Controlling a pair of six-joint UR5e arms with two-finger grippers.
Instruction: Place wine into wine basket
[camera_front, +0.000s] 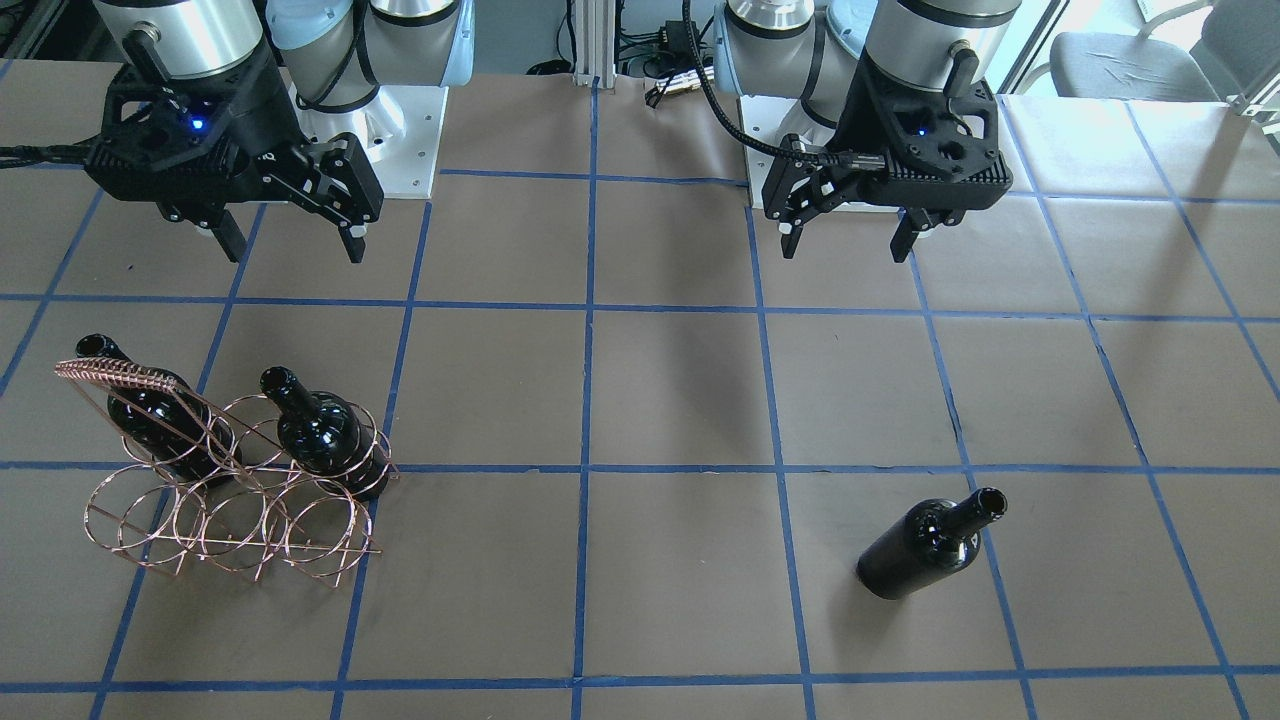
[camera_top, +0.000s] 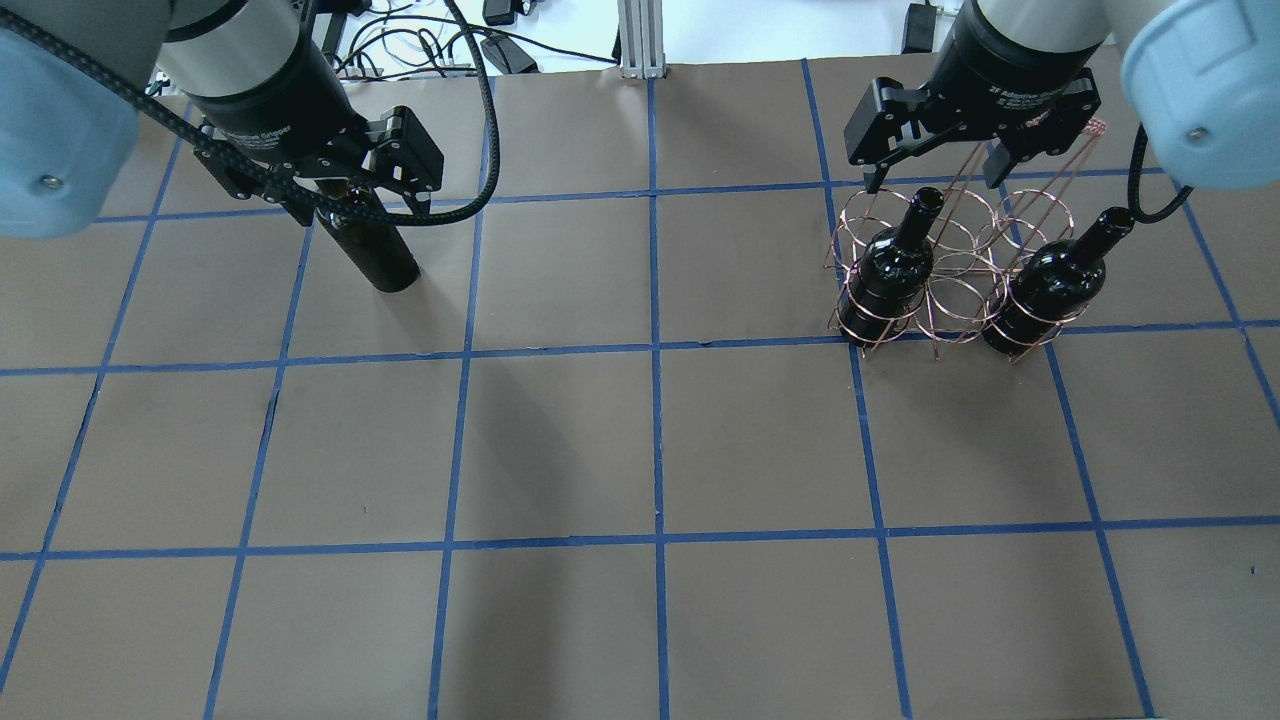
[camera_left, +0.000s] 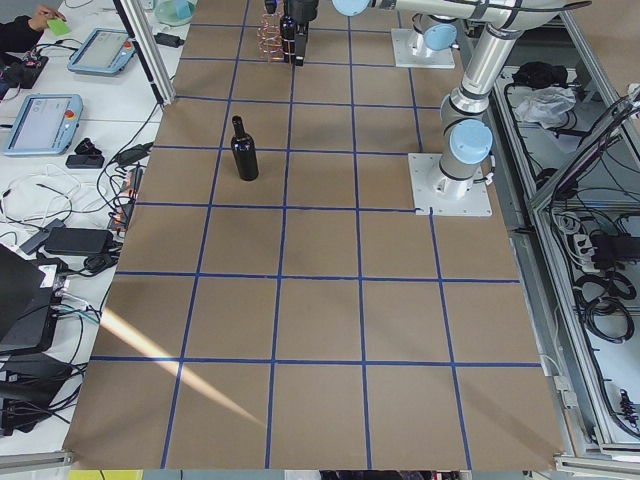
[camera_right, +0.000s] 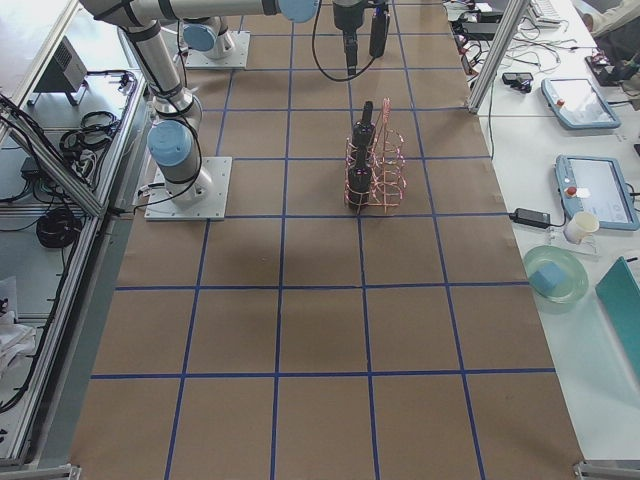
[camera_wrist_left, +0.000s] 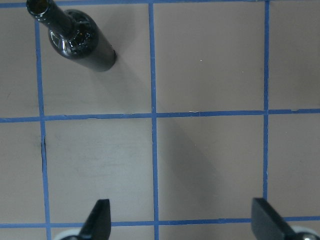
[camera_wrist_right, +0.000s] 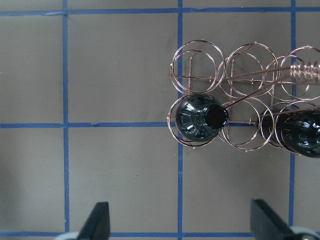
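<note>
Wine: the wine stands upright and alone on the tabletop, on the robot's left side. It is well apart from the rack, and its neck is clear of obstruction for a grasp from above.
Wine basket: the wine basket stands on the robot's right side, with its rings opening upward so that bottles load vertically.
Stowed bottles: one bottle and a second bottle occupy the two end rings of the row nearer the robot.
Free rings: the middle ring between them is empty, as is the whole row farther from the robot.
Left hand: the left hand is spread wide and holds nothing. It hangs high, short of the wine.
Right hand: the right hand is also spread and empty, raised above the rack on the robot's side.
Task state: the loose wine is not yet grasped. The left arm appears better placed to take it.
</note>
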